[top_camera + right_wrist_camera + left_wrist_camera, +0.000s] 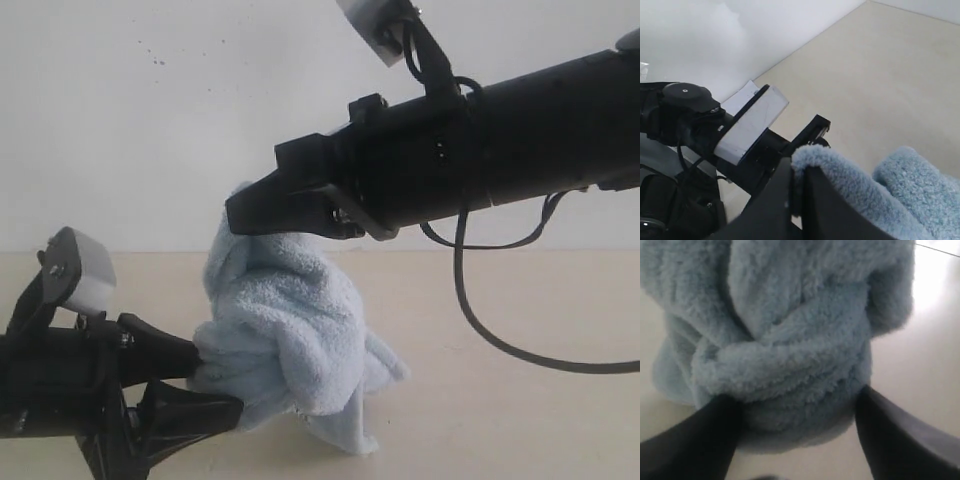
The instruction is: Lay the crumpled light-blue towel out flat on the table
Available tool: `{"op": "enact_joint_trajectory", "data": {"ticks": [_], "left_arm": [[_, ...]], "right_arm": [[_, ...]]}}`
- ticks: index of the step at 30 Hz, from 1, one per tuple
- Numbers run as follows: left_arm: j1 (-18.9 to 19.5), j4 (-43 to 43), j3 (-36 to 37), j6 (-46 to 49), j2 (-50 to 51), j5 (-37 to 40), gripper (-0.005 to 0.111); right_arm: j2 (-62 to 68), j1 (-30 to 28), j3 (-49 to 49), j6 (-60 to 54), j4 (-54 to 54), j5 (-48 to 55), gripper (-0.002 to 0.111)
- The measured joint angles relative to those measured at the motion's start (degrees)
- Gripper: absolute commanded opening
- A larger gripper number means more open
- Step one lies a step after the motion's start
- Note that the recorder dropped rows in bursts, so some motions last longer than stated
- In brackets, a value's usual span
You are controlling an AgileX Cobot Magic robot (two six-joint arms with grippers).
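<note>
The towel is in the middle of the exterior view, all bunched up in a tall lump. Its bottom hangs above the table, and its top is held up high.

The right gripper reaches in from the upper right of the frame and pinches the top of the towel. In the right wrist view its fingers are nearly together, with a thin fold of towel squeezed between them.

The left gripper is at the lower left of the frame, well above the table. In the left wrist view its two black fingers are far apart. A fat bunch of towel fills the space between them and touches both, but it hasn't closed on the towel yet.

A white wall is behind the table.
</note>
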Motion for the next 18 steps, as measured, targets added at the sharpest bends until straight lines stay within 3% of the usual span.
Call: {"op": "enact_joint_trajectory", "data": {"ticks": [5,18], "left_arm": [[0.00,1.40,0.00,0.00,-2.83,-1.93,0.063],[0.00,16.12,0.00,-0.23,-15.01,-9.60,0.060]], "right_arm": [[0.00,0.00,0.00,0.12,-0.09,0.00,0.000],[0.00,0.00,-0.34,0.12,-0.20,0.00,0.000]]}}
